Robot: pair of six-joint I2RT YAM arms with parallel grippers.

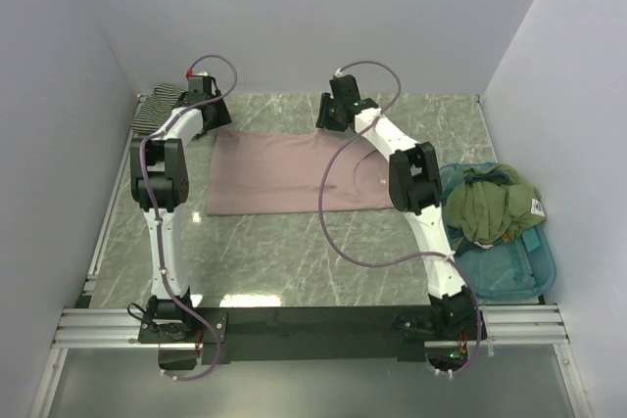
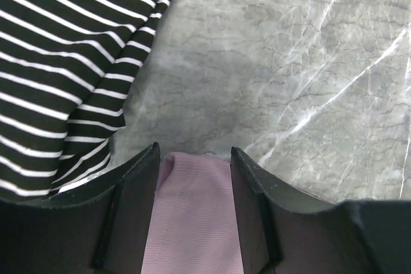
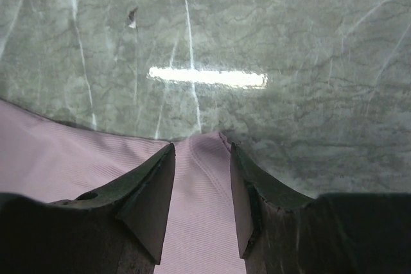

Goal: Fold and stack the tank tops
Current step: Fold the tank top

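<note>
The top camera looks down from above and behind my bases, holding the whole table (image 1: 294, 252). Each wrist camera rides low and close, facing forward between my own fingers (image 2: 128, 222) — both catch the pink tank top (image 2: 192, 222) at its far edge, probably opposite corners; only the left sees the striped tank top (image 2: 51, 62).
</note>
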